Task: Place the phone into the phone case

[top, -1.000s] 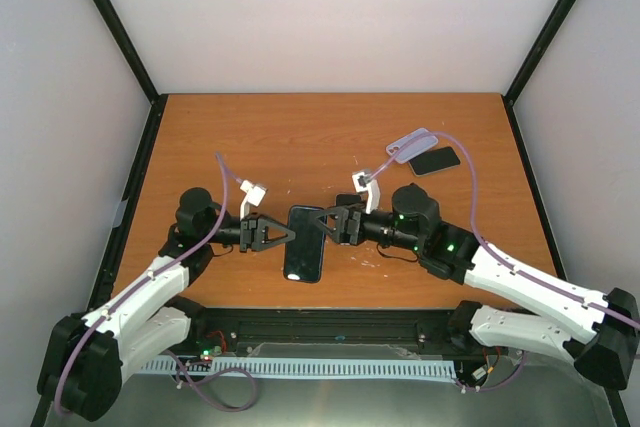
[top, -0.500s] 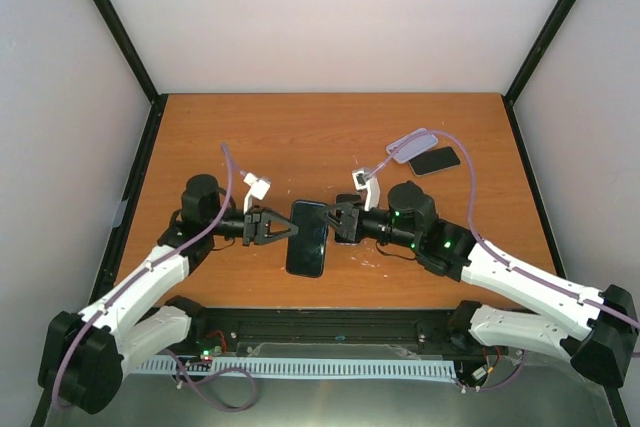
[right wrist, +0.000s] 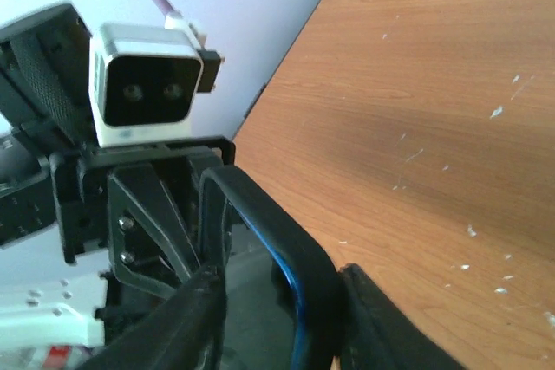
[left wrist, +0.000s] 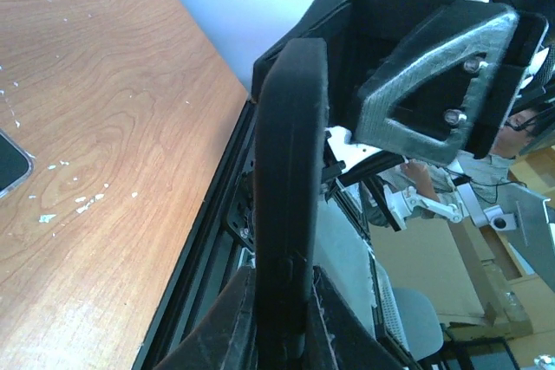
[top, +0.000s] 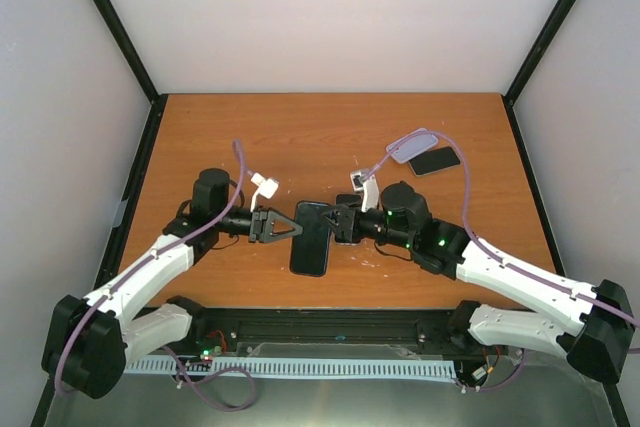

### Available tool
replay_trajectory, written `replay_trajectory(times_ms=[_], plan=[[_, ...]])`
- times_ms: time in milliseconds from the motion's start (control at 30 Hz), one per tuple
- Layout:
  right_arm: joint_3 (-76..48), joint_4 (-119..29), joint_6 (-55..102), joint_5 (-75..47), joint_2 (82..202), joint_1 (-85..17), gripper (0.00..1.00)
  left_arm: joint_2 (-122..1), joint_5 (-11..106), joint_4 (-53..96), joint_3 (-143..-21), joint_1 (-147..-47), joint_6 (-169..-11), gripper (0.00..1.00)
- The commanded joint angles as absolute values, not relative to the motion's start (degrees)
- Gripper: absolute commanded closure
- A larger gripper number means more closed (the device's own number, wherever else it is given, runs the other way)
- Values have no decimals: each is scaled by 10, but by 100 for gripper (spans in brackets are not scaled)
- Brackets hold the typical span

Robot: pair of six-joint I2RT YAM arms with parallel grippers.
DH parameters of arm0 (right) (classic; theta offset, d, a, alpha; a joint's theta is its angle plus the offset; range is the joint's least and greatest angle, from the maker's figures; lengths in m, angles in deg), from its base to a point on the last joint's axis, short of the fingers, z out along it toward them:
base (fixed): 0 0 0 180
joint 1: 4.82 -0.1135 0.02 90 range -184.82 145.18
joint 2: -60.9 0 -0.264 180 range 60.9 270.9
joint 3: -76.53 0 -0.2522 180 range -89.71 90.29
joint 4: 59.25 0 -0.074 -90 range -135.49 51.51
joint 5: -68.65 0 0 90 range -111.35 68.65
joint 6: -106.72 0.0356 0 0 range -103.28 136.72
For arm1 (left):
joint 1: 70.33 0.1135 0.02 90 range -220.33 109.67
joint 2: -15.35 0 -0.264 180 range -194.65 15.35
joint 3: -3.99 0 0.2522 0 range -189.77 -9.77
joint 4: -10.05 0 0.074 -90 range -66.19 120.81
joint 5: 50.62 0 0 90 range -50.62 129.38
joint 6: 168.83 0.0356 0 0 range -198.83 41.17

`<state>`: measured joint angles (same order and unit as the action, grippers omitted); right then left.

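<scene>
**Phone nudged right, gripped from the left**

Since a second ago, your left arm has reached further out over the table [top: 300, 137], and the phone [top: 311, 238] has shifted a little to the right with it. It now sits between the two arms near the middle of the front edge. Its long side runs roughly from near to far, with the far end tipped slightly right.

Your left gripper [top: 288, 228] is clamped on the phone's left edge. In the left wrist view, its fingers press on either face of the dark body, which is seen edge-on. Your right gripper [top: 333, 225] is partly open around the opposite edge, and the right wrist view shows a finger on each side of the rounded rim. From these views you cannot tell whether the phone is clear of the wood.

The pale lilac phone case [top: 411, 144] lies flat toward the far right, well apart from the phone. A dark flat slab [top: 434, 160] lies just beside it on the near-right side.
</scene>
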<state>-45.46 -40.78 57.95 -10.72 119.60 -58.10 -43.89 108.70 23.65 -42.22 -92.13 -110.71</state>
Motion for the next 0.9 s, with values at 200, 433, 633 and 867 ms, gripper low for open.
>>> replay_trajectory(times_ms=[200,433,633,867], plan=[[-521,-470,613,-62,1154,-592,17,-428,1029,112,-413,-920,-1241,99],[-567,-522,659,-22,1147,-592,11,-398,979,57,-412,-920,-1285,99],[-593,-595,700,10,1163,-592,25,-382,966,-8,-396,-920,-1332,99],[-610,-625,733,-2,1154,-592,66,-371,934,21,-393,-920,-1309,100]])
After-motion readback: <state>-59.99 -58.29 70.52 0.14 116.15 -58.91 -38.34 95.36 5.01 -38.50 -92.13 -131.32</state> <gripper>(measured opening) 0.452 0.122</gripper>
